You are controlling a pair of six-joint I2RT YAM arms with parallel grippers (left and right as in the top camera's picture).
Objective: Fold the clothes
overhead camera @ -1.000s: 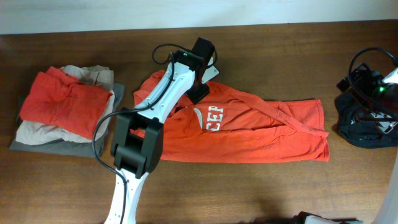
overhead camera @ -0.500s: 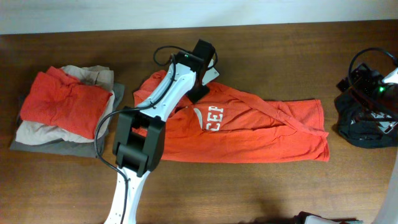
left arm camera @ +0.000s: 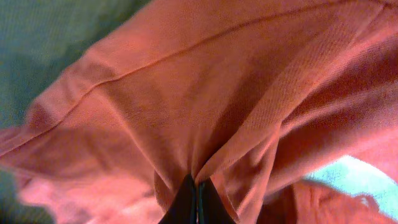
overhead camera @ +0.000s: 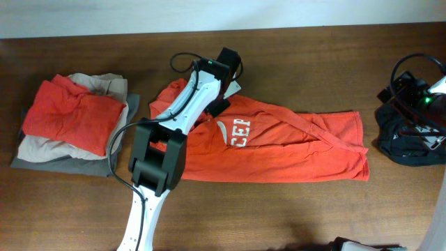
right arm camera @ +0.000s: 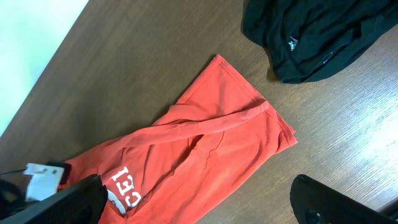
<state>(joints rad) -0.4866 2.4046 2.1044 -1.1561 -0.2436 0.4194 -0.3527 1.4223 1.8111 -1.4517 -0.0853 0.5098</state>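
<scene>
Seen from above, a brown wooden table [overhead camera: 313,209] holds the orange T-shirt [overhead camera: 293,146] spread lengthwise across its middle, from about ten o'clock to four o'clock, with white lettering reading "CEP" showing near its left part. The left gripper [left arm camera: 196,200] sits at the shirt's eleven o'clock corner, beside the white chest print [overhead camera: 235,85]. Its jaws are pressed fully together on a pinched ridge of the orange cloth, which puckers upward around them, probably so this edge can be lifted and carried over for a fold. The right gripper [right arm camera: 196,204] hangs at three o'clock with its jaws spread wide and nothing between them, above a dark garment [overhead camera: 410,143] heaped at the table's right edge. At nine o'clock a folded stack [overhead camera: 70,122] of red, beige and grey clothes lies close to the shirt. The left arm's own body and black cable [overhead camera: 115,157] cross the shirt's left end, hiding part of it and possibly crowding a fold toward that side.
</scene>
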